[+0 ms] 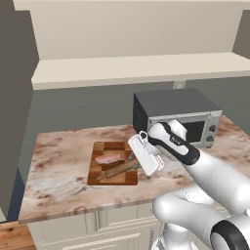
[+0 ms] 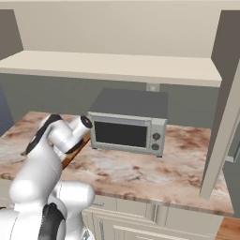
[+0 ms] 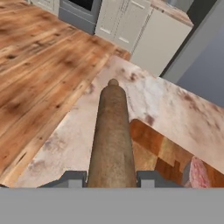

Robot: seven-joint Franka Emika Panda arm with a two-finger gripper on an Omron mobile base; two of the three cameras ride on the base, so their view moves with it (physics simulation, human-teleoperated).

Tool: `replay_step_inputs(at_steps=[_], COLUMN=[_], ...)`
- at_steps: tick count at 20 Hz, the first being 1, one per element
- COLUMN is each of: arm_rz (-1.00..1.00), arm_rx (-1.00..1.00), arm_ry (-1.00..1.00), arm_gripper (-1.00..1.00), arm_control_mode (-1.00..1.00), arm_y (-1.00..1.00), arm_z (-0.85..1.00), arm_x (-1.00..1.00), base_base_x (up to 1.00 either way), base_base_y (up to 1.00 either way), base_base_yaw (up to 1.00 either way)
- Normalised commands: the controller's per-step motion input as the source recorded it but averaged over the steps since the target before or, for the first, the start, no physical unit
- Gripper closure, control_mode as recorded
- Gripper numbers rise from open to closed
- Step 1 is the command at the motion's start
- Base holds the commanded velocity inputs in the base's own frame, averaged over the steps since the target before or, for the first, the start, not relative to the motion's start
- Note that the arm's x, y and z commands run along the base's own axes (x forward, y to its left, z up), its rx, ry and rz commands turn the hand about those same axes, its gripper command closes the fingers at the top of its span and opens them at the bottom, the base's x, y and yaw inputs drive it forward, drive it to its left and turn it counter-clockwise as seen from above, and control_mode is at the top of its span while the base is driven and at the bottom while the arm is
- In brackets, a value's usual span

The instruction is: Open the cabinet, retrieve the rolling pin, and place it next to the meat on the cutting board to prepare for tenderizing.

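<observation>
One step is left in the task, by the look of things: the placing. The rolling pin (image 1: 119,169) is already out of the wall cabinet (image 1: 127,58), whose plain beige inside stands open above the toaster oven (image 1: 176,116), and it lies low across the near half of the checkered cutting board (image 1: 113,163), just on the counter-edge side of the meat (image 1: 108,158). Whether it rests on the board or hangs slightly above it cannot be told. The gripper (image 1: 138,162) is at the board's right edge with its two fingers (image 3: 72,178) closed against either side of the pin's barrel, as the hand view shows, the pin running away from the camera past the board's corner and over the marble counter (image 1: 58,166). The meat sits near the pin, slightly apart. The next move, I judge, calls for settling the pin flat on the board, then spreading the fingers and lifting straight away so that the round pin does not roll onto the meat or off the board.
</observation>
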Motion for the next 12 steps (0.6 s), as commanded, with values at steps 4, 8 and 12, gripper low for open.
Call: replay_step_inputs(at_steps=[4, 8, 12], arm_rz=[0.00, 0.00, 0.00], arm_rx=[0.00, 0.00, 0.00], arm_ry=[-0.03, -0.01, -0.01], arm_gripper=[1.00, 1.00, 1.00], arm_control_mode=[-1.00, -1.00, -1.00], arm_y=[-0.01, 0.00, 0.00], arm_z=[-0.32, -0.28, -0.24], arm_x=[0.28, 0.29, 0.27], base_base_x=[0.00, 0.00, 0.00], base_base_y=[0.00, 0.00, 0.00], base_base_yaw=[0.00, 0.00, 0.00])
